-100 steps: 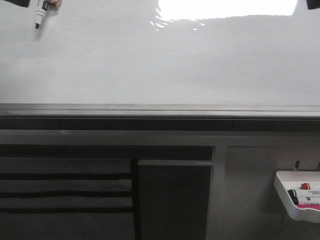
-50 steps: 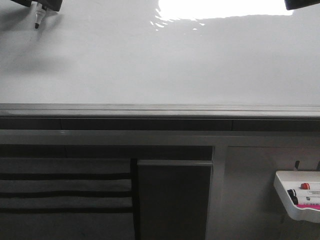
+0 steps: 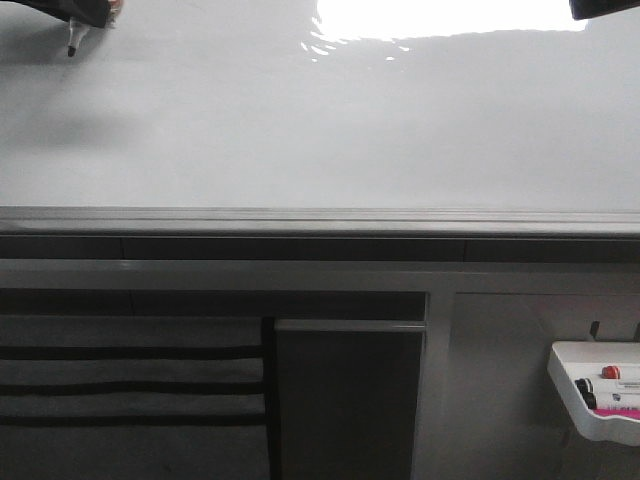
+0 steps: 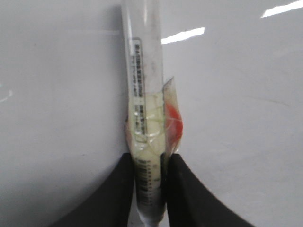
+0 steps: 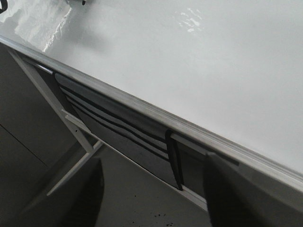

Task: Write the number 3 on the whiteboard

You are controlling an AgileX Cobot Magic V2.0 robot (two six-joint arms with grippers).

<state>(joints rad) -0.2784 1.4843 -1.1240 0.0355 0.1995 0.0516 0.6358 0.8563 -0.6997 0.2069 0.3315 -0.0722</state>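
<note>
While the whiteboard lies blank and wide above its grey rail, the marker hangs at its upper left corner, far from the tray. Since half a second the tip barely moved. The left gripper is closed tight on the marker. The right gripper's opening I cannot tell. No 3 is written yet.

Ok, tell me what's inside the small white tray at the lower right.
The tray holds a red-capped item, something black and a pink-labelled piece. Its front wall and the picture's edge hide the rest.
</note>
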